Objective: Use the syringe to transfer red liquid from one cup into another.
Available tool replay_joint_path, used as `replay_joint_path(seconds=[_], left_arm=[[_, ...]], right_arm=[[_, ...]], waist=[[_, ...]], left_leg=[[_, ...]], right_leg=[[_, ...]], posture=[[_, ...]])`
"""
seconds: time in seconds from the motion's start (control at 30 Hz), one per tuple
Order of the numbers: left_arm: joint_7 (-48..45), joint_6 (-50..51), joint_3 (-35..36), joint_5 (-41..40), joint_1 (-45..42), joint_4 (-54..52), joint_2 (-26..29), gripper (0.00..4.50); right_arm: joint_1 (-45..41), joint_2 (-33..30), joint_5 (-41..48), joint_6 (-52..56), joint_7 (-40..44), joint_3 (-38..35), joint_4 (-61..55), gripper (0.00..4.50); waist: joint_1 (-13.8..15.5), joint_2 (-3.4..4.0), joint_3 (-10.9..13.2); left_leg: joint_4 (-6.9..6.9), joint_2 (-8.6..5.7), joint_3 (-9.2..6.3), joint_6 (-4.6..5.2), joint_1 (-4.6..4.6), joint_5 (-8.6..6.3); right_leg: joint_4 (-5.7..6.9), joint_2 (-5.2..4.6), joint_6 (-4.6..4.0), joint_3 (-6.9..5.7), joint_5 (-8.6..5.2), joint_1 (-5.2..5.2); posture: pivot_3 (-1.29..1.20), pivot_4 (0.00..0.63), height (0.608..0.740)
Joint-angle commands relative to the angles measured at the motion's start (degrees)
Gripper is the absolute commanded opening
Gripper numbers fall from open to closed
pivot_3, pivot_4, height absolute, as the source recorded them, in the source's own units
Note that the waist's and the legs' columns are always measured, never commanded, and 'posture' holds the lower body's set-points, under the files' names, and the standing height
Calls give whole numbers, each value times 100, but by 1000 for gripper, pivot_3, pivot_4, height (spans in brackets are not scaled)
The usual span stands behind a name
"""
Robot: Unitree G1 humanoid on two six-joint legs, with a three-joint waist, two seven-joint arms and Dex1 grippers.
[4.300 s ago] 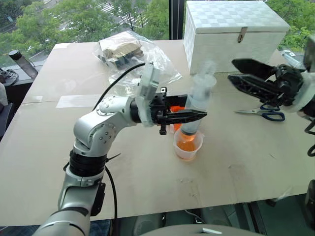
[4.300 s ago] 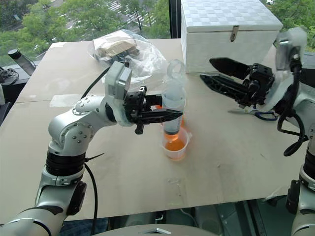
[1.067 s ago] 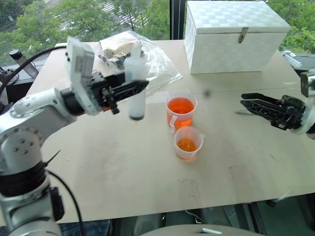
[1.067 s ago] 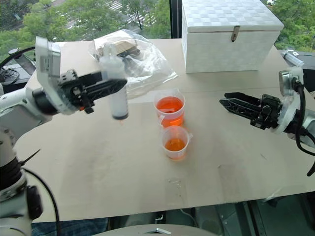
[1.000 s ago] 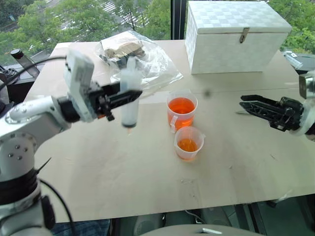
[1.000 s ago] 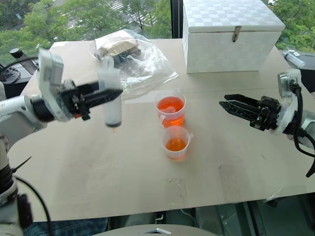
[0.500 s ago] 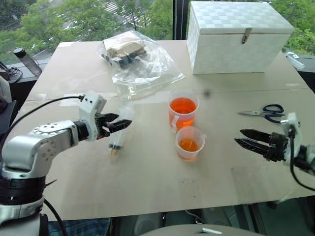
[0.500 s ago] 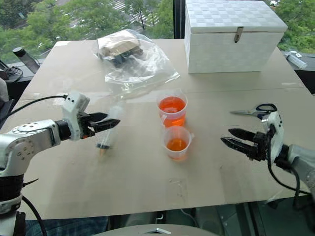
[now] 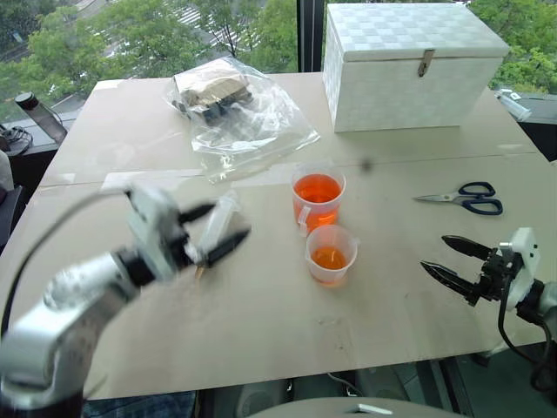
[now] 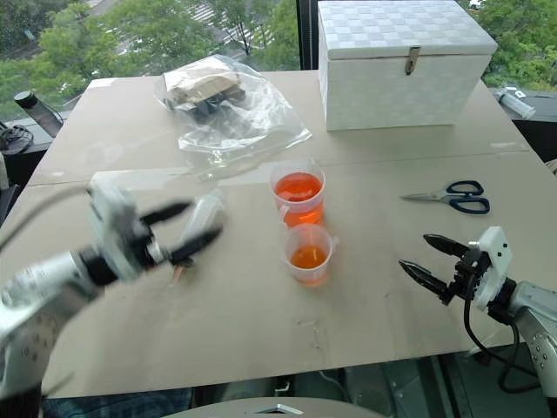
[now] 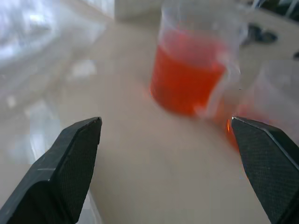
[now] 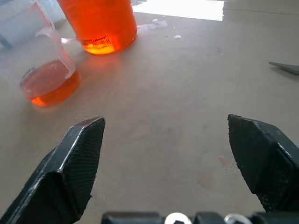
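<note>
We see the left gripper (image 9: 219, 235) with its jaws spread wide and nothing pinched between them. The syringe (image 9: 216, 230) lies tilted between or just behind them; we cannot tell whether it touches the counter (image 9: 261, 322). The right gripper (image 9: 448, 259) hovers low at the counter's 4 o'clock edge, jaws likewise spread and empty. At the counter's centre stands the taller cup (image 9: 318, 200), filled with red liquid (image 9: 318, 189) and bearing a white strip on its side. Just beside it, at its 6 o'clock, stands the shorter cup (image 9: 331, 254), holding a shallow layer of the same liquid. The syringe lies at 9 o'clock from both cups, well apart from them. Scissors (image 9: 466, 198) lie at 3 o'clock, a white box (image 9: 409, 52) at 1 o'clock, and a clear plastic bag (image 9: 239, 113) at 11 o'clock.
</note>
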Motion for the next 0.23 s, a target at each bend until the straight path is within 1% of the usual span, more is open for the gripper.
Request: replay_joint_path(seconds=[0.03,0.07,0.13,0.23], left_arm=[[32,-933,-380,871,794,-205,-324,4500],[46,-1196,-537,1105,961,-122,-434,4500],[180,-1710,-856,1632,1191,112,-668,4500],[256,-2055,-1098,2024,1364,242,-831,4500]], right_arm=[[61,-24,-363,-600,398,69,230,4397],[80,-12,-454,-690,433,105,303,4397],[113,143,-441,-737,362,88,294,4397],[218,149,-303,-627,503,59,143,4397]], waist=[[32,0,0],[44,1,0],[94,10,-9],[119,11,-11]], left_leg=[[-8,0,1,2,17,-1],[-21,0,3,26,55,-16],[-28,0,-3,29,88,-18],[-29,0,-3,30,89,-18]], right_leg=[[0,-1,-1,1,-1,16],[-11,-5,-4,1,-2,47],[-38,-8,-10,-5,0,90],[-47,-12,-16,-4,0,93]], posture=[[0,150,740],[0,150,740],[0,150,740],[0,150,740]])
